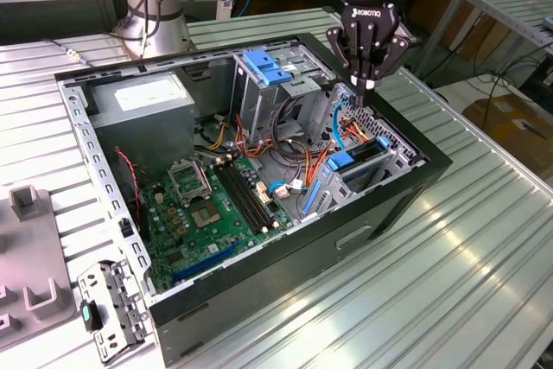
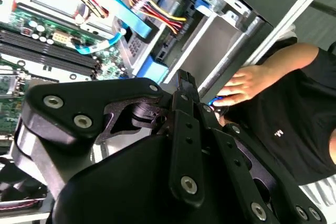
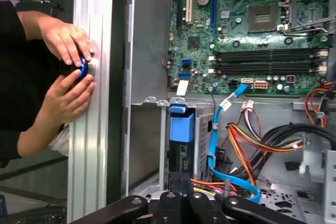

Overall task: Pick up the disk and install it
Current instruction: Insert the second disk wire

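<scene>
The disk [image 1: 361,160] sits on edge inside the drive bay at the case's front corner, on the exterior view's right, with its blue rail end [image 1: 340,162] showing. In the first wrist view the disk [image 3: 181,157] appears as a dark slab under a blue tab [image 3: 181,126]. In the second wrist view its blue end [image 2: 158,70] lies just past my fingertips. My gripper [image 1: 361,85] hangs above the bay, apart from the disk, fingers pressed together on nothing. Both wrist views show the black fingers [image 3: 181,203] [image 2: 185,85] closed.
The open computer case [image 1: 406,181] lies on a ribbed metal table [image 1: 449,283], motherboard [image 1: 216,205] and coloured cables [image 3: 247,140] exposed. A second cage with a blue tab [image 1: 264,65] stands mid-case. A person's hands [image 3: 68,66] hold a small device at the table's edge.
</scene>
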Motion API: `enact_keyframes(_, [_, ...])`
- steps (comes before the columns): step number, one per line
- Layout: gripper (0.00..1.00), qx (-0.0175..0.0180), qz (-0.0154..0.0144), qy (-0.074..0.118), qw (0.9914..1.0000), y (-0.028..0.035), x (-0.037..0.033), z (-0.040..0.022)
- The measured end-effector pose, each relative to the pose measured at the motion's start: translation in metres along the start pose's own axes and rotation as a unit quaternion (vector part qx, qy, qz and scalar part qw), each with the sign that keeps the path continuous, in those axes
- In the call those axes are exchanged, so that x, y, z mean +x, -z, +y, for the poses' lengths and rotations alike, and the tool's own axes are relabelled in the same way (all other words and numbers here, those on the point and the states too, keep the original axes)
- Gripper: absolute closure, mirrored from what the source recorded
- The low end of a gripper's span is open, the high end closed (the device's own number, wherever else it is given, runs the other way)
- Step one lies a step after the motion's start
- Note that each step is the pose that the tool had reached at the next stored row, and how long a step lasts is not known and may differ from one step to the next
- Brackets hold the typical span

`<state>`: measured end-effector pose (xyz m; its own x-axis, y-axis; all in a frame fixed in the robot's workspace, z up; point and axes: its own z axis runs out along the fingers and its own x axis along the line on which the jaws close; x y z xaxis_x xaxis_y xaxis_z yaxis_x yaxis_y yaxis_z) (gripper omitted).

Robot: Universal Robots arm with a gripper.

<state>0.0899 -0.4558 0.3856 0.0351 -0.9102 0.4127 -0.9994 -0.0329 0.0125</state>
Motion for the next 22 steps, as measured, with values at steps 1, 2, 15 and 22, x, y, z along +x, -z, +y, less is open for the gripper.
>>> enact_keyframes(1, [0.89,0.0005,-0.0163,0.000,0.99987,0.0005,-0.0010,0.0000])
enact_keyframes(2, [0.89,0.0011,-0.0311,0.000,0.99952,0.0009,-0.0023,-0.0001])
enact_keyframes(15, [0.89,-0.0054,-0.0456,-0.015,0.99883,0.0052,-0.0219,-0.0141])
enact_keyframes(22, [0.82,-0.0182,-0.0372,-0.047,0.99801,-0.0006,-0.0259,-0.0171])
